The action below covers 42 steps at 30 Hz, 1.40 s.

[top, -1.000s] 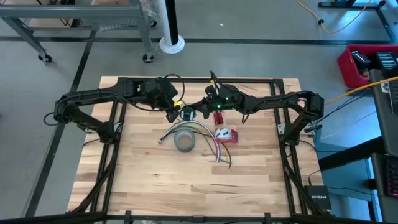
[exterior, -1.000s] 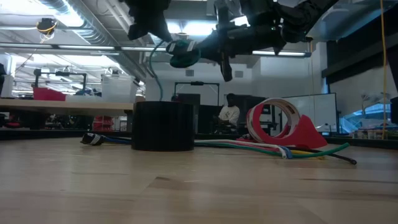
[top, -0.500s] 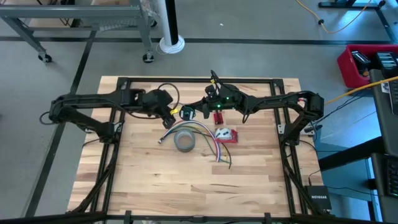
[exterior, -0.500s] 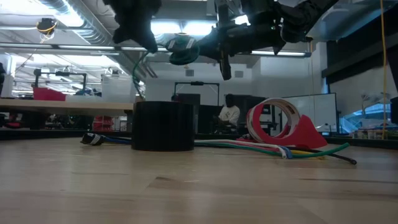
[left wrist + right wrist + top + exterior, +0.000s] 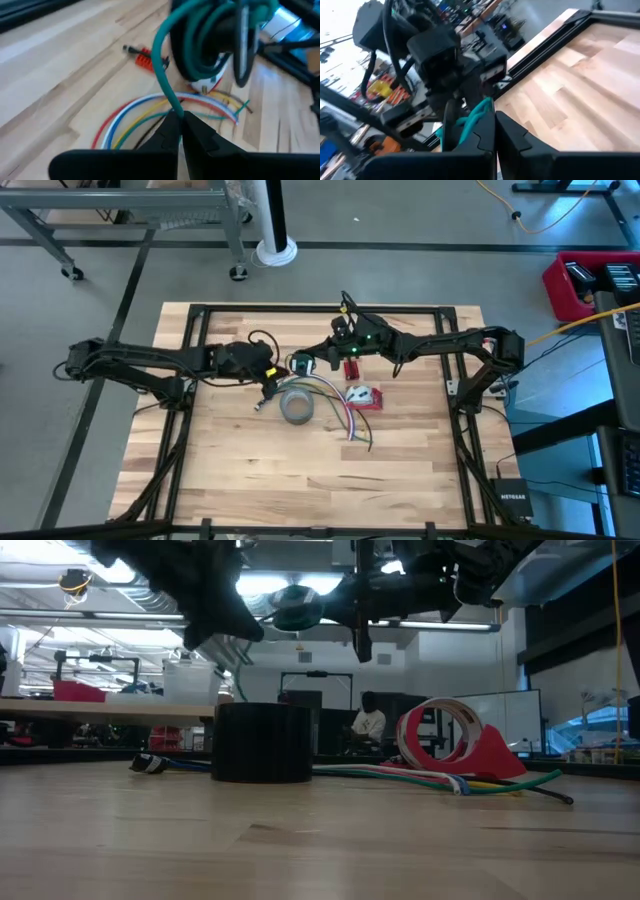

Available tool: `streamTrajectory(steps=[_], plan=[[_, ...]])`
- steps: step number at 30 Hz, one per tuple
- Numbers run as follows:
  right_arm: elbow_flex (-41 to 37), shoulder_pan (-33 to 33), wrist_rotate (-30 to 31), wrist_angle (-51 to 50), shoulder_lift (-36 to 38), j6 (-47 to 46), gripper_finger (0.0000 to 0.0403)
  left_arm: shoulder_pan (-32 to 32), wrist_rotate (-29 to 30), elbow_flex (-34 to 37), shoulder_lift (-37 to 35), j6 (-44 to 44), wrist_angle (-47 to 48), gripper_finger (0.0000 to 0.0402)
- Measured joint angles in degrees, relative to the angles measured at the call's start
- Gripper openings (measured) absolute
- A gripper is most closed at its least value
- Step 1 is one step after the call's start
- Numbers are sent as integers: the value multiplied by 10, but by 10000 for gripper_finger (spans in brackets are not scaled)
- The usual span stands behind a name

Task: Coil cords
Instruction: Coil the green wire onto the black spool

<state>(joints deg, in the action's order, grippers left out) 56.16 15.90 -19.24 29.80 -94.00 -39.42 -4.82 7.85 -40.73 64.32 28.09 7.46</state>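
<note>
Green cord (image 5: 172, 95); grey tape roll (image 5: 297, 406); red dispenser (image 5: 364, 397); pale wood table (image 5: 300, 480).

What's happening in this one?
Both arms hold a green cord in the air above the table. The right gripper is shut on the wound-up part; the left gripper pinches the loose end leading off it. Below lie a grey tape roll, a fan of coloured wires and a red tape dispenser.

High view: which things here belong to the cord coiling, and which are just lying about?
In the job:
- thin green cord, part-wound, held above the table
- left hand, shut on its free end
- right hand, shut on the coil

Lying about:
- grey tape roll
- red tape dispenser
- loose coloured wires
</note>
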Motion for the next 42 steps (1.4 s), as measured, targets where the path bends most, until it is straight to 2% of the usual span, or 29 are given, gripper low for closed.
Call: streamTrajectory(steps=[9, 20, 29, 42], plan=[[0, -2, 116, 28, 0, -10, 7, 11, 1, 80, 6, -16, -189, 0], [0, -2, 197, 78, 0, -15, 7, 10, 37, 86, 53, -70, -263, 9], [0, -2, 211, 100, 0, -15, 7, 10, 35, 86, 92, -85, -296, 9], [0, -1, 206, 66, 1, -27, 7, 11, 56, 87, 92, -90, -300, 17]])
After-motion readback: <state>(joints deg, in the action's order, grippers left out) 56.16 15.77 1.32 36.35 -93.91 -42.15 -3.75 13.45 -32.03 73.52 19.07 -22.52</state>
